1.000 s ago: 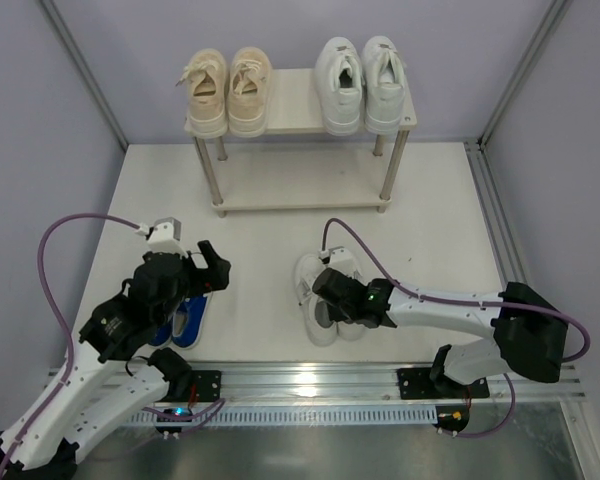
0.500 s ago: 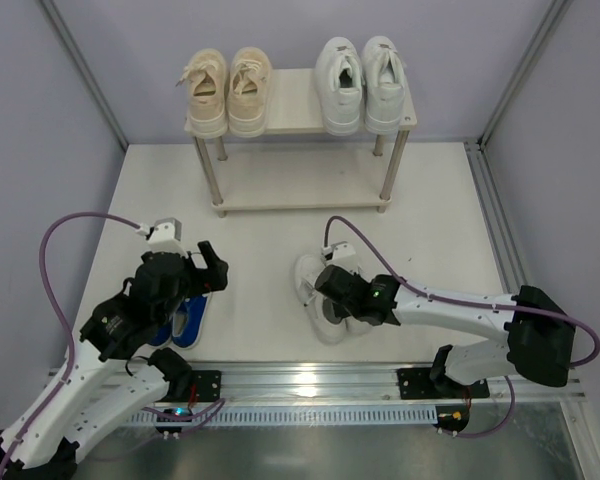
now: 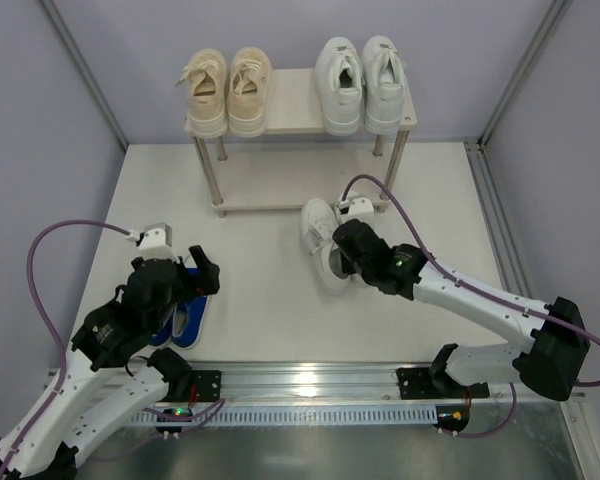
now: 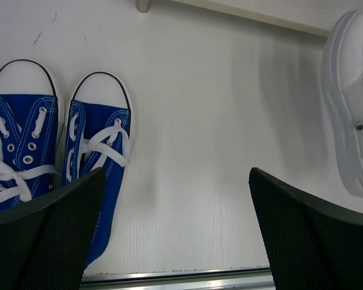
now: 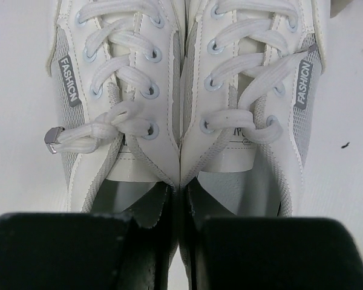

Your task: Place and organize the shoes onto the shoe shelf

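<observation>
My right gripper (image 3: 352,252) is shut on the smaller white sneakers (image 3: 320,238). One finger sits inside each shoe, pinching the two inner collars together (image 5: 180,181). The pair is held just in front of the shoe shelf's lower board (image 3: 280,190), toes toward it. The beige canvas pair (image 3: 227,95) and the large white pair (image 3: 360,85) stand on the top board (image 3: 298,122). The blue sneakers (image 3: 185,318) lie at the near left, side by side (image 4: 94,154). My left gripper (image 3: 185,272) is open and empty above their heels (image 4: 175,235).
A beige shelf leg (image 4: 144,5) shows at the top of the left wrist view. One held white shoe (image 4: 354,121) is at that view's right edge. A metal rail (image 3: 310,382) runs along the near table edge. Grey walls enclose the back and sides.
My right gripper has carried the white pair away from the near edge toward the shelf's lower board. My left arm has drawn back slightly and stays open.
</observation>
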